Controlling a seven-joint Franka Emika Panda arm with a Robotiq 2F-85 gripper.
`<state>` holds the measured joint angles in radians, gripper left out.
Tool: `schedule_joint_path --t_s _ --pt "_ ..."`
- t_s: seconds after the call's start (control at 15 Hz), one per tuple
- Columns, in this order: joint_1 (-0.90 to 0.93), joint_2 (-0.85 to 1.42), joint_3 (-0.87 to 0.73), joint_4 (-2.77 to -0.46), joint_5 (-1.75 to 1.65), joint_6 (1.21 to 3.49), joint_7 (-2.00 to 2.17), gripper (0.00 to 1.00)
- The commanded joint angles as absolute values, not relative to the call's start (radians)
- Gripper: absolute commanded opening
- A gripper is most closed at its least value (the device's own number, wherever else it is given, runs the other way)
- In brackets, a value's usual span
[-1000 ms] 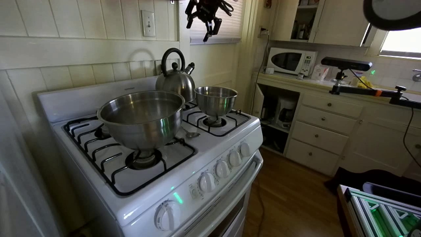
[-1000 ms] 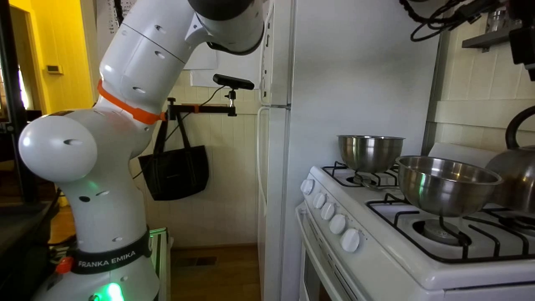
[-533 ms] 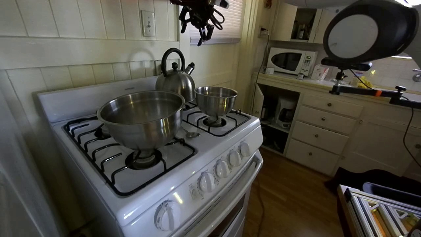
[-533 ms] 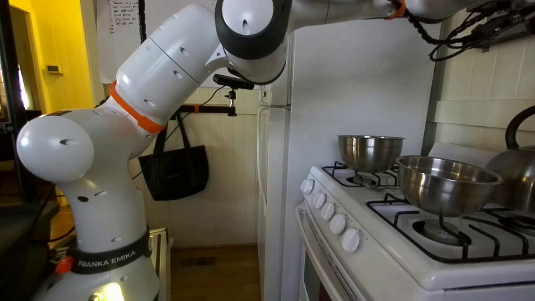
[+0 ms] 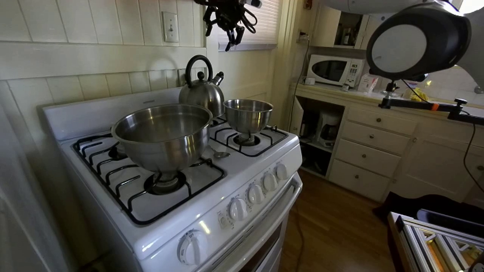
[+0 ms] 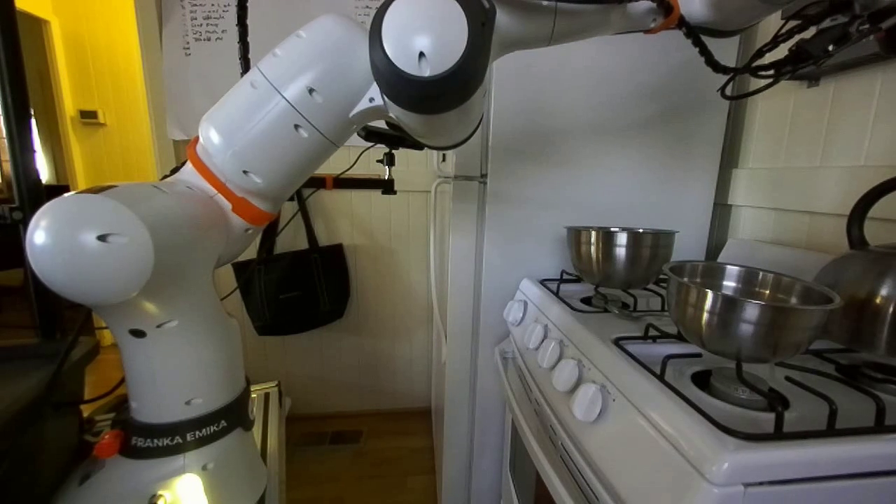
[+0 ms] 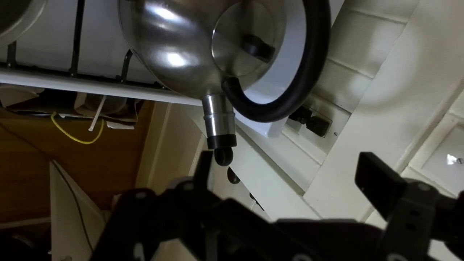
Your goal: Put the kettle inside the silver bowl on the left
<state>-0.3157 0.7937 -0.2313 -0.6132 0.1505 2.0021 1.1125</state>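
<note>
Where the kettle (image 5: 202,97) stands: one, upright at the back of the surface (image 5: 247,169), its single dark handle (image 7: 318,40) arched above.
Silver bowl (image 5: 162,145) on the left: one, upright above a front burner (image 5: 165,187); whether it touches the kettle cannot be told.
Second steel bowl (image 5: 247,118): one, upright near the kettle; two bowls counted in both exterior views.
Spoon (image 5: 221,154): one, lying on the surface between the bowls.
Pincer (image 7: 286,159): one, higher than the kettle, jaws spread wide, two fingers (image 7: 378,185) showing in the wrist view.
Arm (image 6: 280,119): one, bent.
Knobs (image 5: 238,209): five, in a row along the front.
Drawers (image 5: 372,141): four, stacked.
Microwave (image 5: 332,70): one, farther off.
Bag (image 6: 297,290): one, hanging.
</note>
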Motion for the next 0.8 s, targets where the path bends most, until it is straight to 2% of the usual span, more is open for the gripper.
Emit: schedule_joint_path --t_s 0.0,0.73 --pt "-0.304 0.829 -0.212 -0.600 0.174 2.072 1.145 1.00" --pt "-0.281 0.933 -0.211 -0.571 0.168 2.198 1.240 1.00"
